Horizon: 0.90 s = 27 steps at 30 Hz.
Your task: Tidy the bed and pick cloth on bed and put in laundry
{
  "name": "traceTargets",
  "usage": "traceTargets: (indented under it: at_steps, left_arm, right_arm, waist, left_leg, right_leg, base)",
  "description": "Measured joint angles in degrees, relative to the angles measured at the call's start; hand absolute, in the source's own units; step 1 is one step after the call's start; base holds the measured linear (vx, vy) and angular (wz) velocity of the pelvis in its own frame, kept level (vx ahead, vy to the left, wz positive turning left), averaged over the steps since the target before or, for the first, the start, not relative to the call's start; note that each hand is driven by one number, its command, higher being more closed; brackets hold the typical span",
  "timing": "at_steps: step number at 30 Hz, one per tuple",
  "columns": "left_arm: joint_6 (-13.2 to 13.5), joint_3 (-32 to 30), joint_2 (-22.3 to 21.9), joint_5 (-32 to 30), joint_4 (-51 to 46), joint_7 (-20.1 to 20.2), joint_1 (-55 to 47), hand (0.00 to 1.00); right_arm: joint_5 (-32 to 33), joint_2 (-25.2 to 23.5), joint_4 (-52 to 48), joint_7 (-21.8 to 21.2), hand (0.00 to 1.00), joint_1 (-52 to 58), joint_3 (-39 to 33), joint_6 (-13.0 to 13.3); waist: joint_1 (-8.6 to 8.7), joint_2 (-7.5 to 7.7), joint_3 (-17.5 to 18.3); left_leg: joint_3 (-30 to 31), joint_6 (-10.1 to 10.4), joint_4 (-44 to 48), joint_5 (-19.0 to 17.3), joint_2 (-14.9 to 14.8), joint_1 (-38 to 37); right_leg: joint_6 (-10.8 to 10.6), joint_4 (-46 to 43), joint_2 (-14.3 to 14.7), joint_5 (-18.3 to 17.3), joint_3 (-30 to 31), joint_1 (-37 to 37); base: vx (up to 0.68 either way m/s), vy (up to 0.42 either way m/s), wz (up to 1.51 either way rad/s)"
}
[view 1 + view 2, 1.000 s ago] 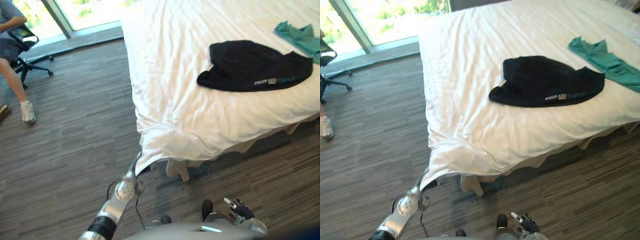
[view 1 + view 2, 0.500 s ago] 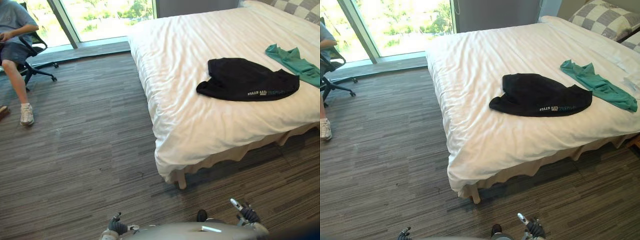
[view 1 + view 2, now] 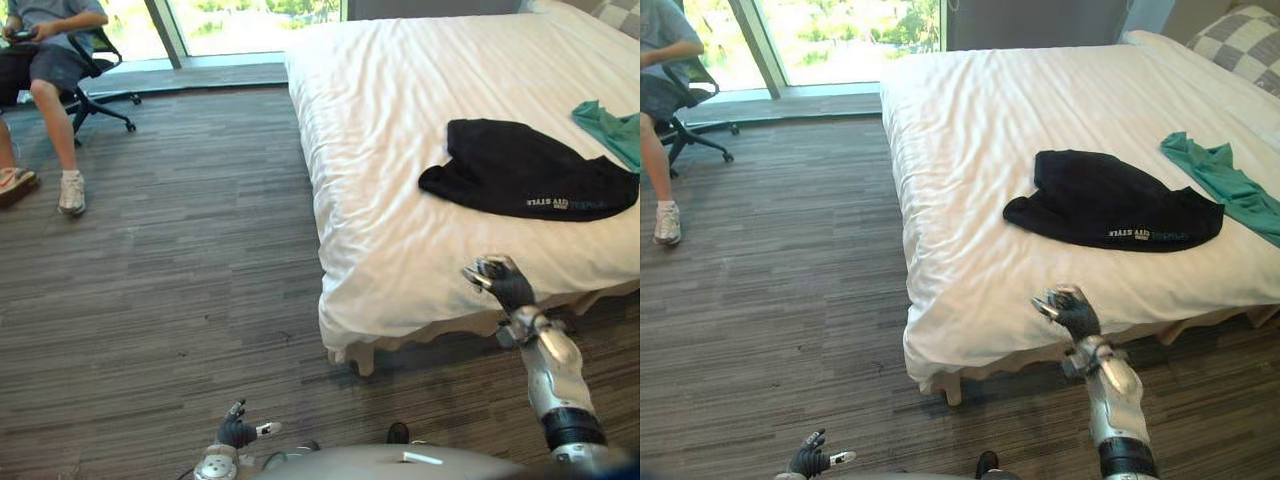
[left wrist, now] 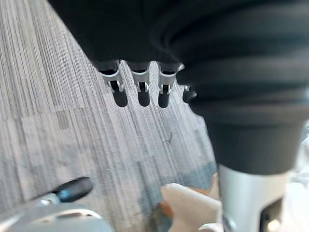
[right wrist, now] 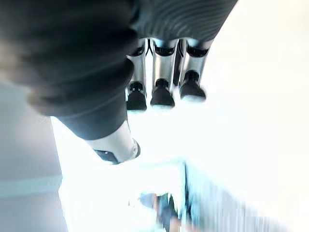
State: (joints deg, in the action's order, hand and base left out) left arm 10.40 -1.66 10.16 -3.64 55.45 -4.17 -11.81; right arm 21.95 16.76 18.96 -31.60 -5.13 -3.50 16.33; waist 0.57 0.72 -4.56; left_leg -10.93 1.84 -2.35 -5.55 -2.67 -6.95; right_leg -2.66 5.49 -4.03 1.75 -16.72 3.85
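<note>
A black cloth (image 3: 530,180) lies crumpled on the white bed sheet (image 3: 400,110), towards the near edge. Beyond it to the right lies a green cloth (image 3: 1230,185). My right hand (image 3: 500,283) is raised in front of the bed's near edge, just short of the black cloth, with its fingers (image 5: 161,94) curled and nothing in them. My left hand (image 3: 238,432) hangs low over the floor at the bottom, its fingers (image 4: 140,94) relaxed and empty.
A person (image 3: 55,55) sits on an office chair (image 3: 100,75) at the far left by the window (image 3: 840,35). A checked pillow (image 3: 1240,35) lies at the bed's far right. Striped carpet (image 3: 170,280) spreads left of the bed.
My left hand let go of the sheet's corner and dropped low. My right arm rose to the bed's near edge and its fingers curled. The camera shifted.
</note>
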Motion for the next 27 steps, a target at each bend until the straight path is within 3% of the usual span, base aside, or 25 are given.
traceTargets:
  at_steps: [2,6,10,12,13,14,17,20,24,27]
  left_arm:
    - [1.41,0.01,-0.15,0.15,0.0,-0.41,-0.53,0.0]
    - [1.58,0.05,-0.68,0.18,0.08,-1.14,-0.6,0.0]
    - [1.64,-0.03,-0.18,1.07,0.05,-1.2,0.06,0.0]
    - [1.51,-0.06,1.04,3.11,-0.05,-1.18,2.83,0.0]
    - [1.52,-0.07,1.68,3.18,-0.2,-1.18,4.85,0.0]
    - [1.53,-0.15,2.4,4.3,-0.38,-1.19,7.34,0.0]
    - [1.84,-0.99,2.46,5.25,-1.02,-1.25,9.24,0.0]
    - [3.04,-1.32,2.5,5.58,-2.2,-1.34,10.98,0.0]
    - [4.87,-0.81,1.28,6.82,-2.54,-1.33,12.93,0.0]
    - [5.22,1.57,0.88,7.51,-2.56,-1.35,15.9,0.0]
  right_arm:
    - [-0.95,-0.09,-2.26,-2.78,1.0,-1.62,6.28,-2.26]
    - [-3.56,-0.89,-3.48,-4.01,1.0,-6.14,17.08,-6.19]
    - [-4.55,-4.61,-3.13,-1.99,1.0,-14.59,27.06,-11.19]
    - [-5.4,-7.02,-0.5,1.92,1.0,-22.22,31.23,-13.16]
    - [-5.47,-7.9,1.4,3.76,1.0,-25.78,31.75,-13.69]
    - [-5.94,-9.27,4.93,7.0,1.0,-30.35,31.87,-14.28]
    - [-6.75,-9.98,9.49,10.82,1.0,-36.57,31.78,-14.55]
    - [-6.53,-9.59,14.05,14.42,1.0,-44.57,28.45,-13.72]
    - [-4.52,-7.56,14.94,16.63,1.0,-49.69,22.98,-12.28]
    - [-4.11,-4.48,16.89,17.99,1.0,-53.65,21.26,-12.05]
  waist:
    - [-0.36,0.55,0.21]
    - [-1.55,1.23,-0.05]
    - [-4.85,2.76,-2.61]
    - [-6.47,4.51,-5.49]
    - [-7.1,4.95,-8.41]
    - [-8.85,5.37,-12.61]
    - [-10.46,4.91,-17.76]
    - [-10.99,4.2,-21.88]
    - [-11.15,2.75,-23.23]
    - [-11.49,0.56,-24.31]
  left_leg:
    - [0.91,-0.01,0.98,0.01,0.34,-0.16]
    - [2.36,-0.08,2.4,0.05,0.93,-0.16]
    - [3.82,-0.31,3.68,0.2,1.08,1.66]
    - [5.36,-0.61,5.36,0.05,1.0,6.58]
    - [5.82,-0.96,6.6,-0.16,0.76,8.54]
    - [6.86,-1.15,9.27,-0.36,0.51,11.89]
    - [7.83,-1.36,13.32,-0.97,0.27,17.28]
    - [8.22,-1.59,16.69,-0.87,0.17,23.09]
    - [8.18,-2.05,18.44,-0.59,0.68,28.04]
    - [8.03,-2.26,19.64,-0.43,1.02,31.64]
  right_leg:
    - [-0.36,0.0,-0.37,0.24,-0.27,1.04]
    - [-0.55,0.0,-1.18,0.41,-1.6,2.45]
    - [-0.87,-0.01,-1.59,0.65,-1.96,2.03]
    - [-0.79,-0.03,-1.78,0.67,-2.82,-1.78]
    - [-0.23,-0.04,-1.55,1.06,-3.17,-2.77]
    - [0.35,-0.05,-1.37,1.85,-3.7,-4.41]
    - [0.87,-0.81,-1.33,2.7,-4.67,-7.55]
    - [1.13,-3.02,-1.66,3.19,-4.82,-12.68]
    - [1.01,-3.39,-2.3,4.12,-4.81,-16.94]
    - [1.01,-4.75,-2.95,4.3,-4.54,-20.9]
  base:
    - [0.03,0.013,0.17]
    - [-0.02,0.003,0.19]
    - [-0.12,-0.029,0.13]
    - [-0.18,-0.048,0.34]
    - [-0.28,-0.071,0.4]
    - [-0.26,-0.055,0.38]
    - [-0.2,-0.008,0.22]
    - [-0.16,0.04,0.06]
    - [-0.05,0.056,0.02]
    - [0.0,0.056,-0.06]
